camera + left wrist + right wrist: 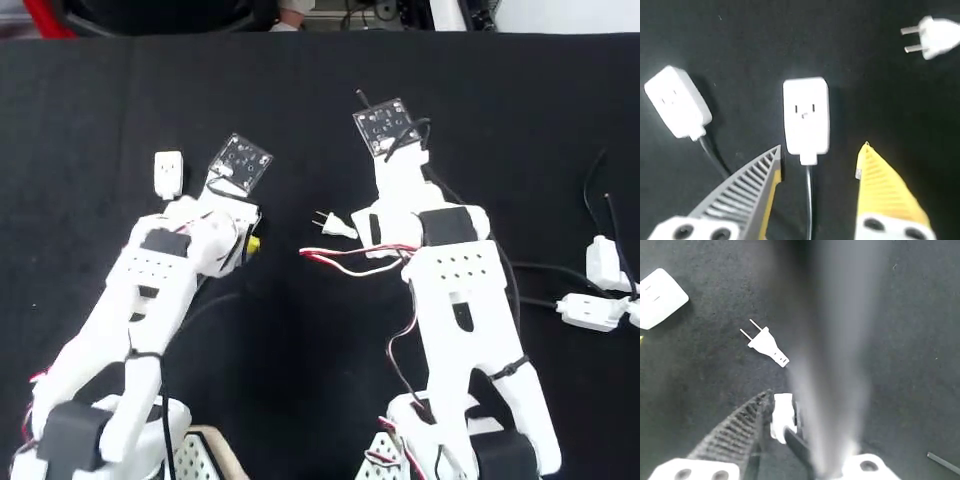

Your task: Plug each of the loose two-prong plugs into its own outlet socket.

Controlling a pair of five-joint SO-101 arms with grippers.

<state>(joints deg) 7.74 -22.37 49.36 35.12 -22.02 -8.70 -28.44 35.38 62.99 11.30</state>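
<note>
As far as I could judge, nothing was plugged in yet: a two-prong plug (335, 226) lay loose between the arms. My left gripper (821, 146) hung partly open over an empty outlet socket (805, 114). The right gripper was shut.

It looks like a robotics lab or workshop. The table (300, 90) is draped in black cloth, and the left arm (140, 300) and right arm (460, 290) at its near edge are white printed shells with exposed red and white wiring (350, 262). An outlet socket (168, 172) lies loose on the cloth. Tangled cables (370, 12) show beyond the far edge.
</note>
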